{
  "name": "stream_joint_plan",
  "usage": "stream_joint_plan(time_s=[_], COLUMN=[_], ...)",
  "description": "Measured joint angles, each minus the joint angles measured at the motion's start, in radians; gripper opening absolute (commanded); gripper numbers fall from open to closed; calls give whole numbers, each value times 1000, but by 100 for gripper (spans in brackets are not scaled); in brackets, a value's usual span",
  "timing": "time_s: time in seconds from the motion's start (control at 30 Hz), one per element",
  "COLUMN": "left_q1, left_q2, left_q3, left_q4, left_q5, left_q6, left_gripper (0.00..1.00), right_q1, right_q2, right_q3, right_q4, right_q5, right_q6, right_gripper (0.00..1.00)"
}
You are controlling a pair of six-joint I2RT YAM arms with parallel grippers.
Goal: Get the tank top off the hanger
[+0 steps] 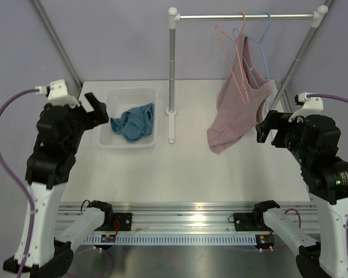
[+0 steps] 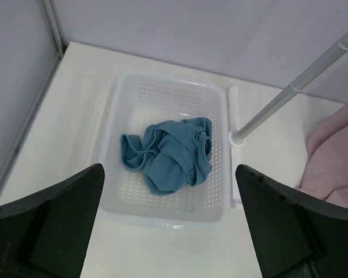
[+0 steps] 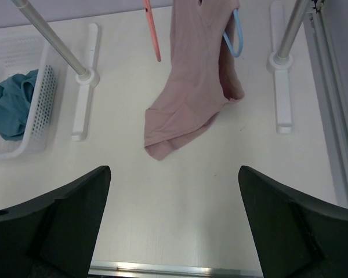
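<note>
Left gripper [image 2: 169, 174] and right gripper [image 3: 174, 174] are held wide open and empty, tank top [image 2: 168, 153] seen crumpled in basket [image 2: 162, 95]

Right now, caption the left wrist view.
Teal-blue fabric tank top in white perforated plastic basket, framed by open left gripper.

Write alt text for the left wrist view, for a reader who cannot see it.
A teal tank top lies crumpled in a white perforated basket on a white table. A metal rack pole rises to the basket's right, a pink garment shows at the right edge, and the open left tool frames the bottom corners with its dark fingers.
</note>
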Motion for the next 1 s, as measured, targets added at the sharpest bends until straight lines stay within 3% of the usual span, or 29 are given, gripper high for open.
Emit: stream_joint_plan(time_s=[0.13, 0.27, 0.53, 1.0], left_q1=[0, 2, 2, 2], left_q2=[-209, -316, -460, -571], left_q3=[-61, -98, -189, -251], left_q4=[-61, -135, -289, -336], left_q5=[-42, -86, -83, -18], left_q6=[13, 32, 55, 55], left_gripper=[99, 99, 99, 99], right_q1=[0, 0, 0, 0], right_q2=[-39, -106, -258, -267], right_q3=[-20, -74, -243, -313], right_q4=[-29, -38, -13, 7], right_q5=[50, 65, 50, 16], right_q6=[-17, -31, -40, -13], right_gripper=[99, 99, 100, 100])
